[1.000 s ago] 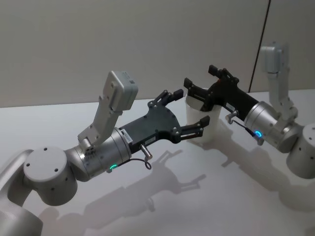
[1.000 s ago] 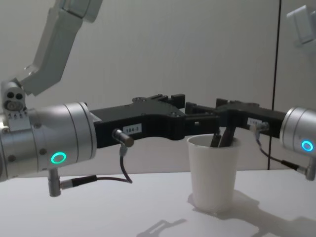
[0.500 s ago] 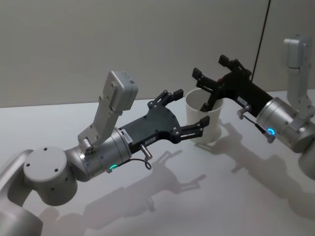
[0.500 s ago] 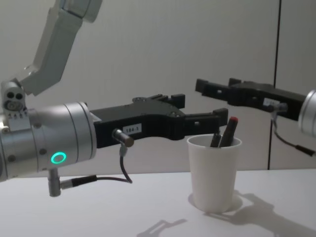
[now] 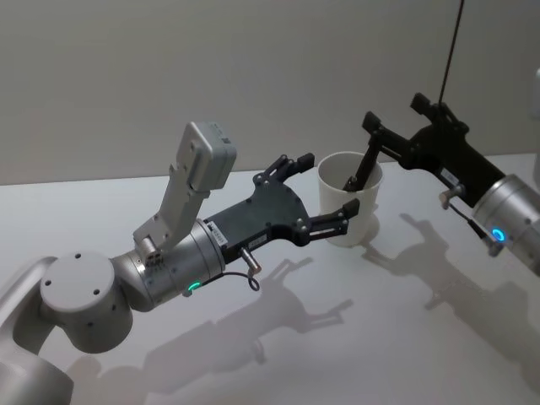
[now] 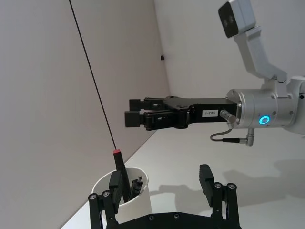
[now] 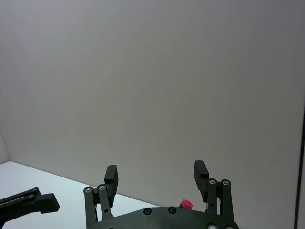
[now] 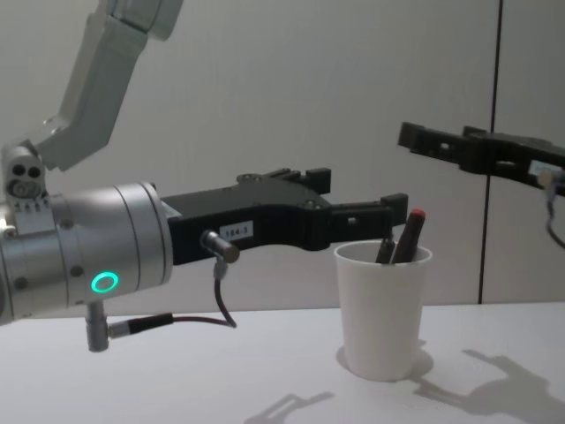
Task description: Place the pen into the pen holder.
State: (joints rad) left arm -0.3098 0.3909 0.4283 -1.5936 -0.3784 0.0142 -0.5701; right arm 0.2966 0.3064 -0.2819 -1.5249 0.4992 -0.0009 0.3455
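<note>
Moved since earlier: the right gripper (image 5: 395,128) had drawn back from above the cup toward the upper right of the head view, and had risen higher in the chest view; the left arm and the cup had stayed put.
Right gripper: it hung in the air near the cup's far side, apart from it, at the right edge of the chest view (image 8: 441,141); its fingers (image 7: 110,175) stood spread wide with nothing between them.
Left gripper: it (image 5: 325,192) sat mid-frame in the head view, its jaws wide open and hovering above the cup's near rim, not around its wall and not touching the paper.
Pen holder: the white paper cup (image 8: 382,309) stood upright on the white table (image 5: 354,337), centre right in the chest view.
Pen: a dark, red-capped pen (image 8: 408,234) leaned inside the cup, cap above the rim, beside a second dark pen (image 6: 136,185).
</note>
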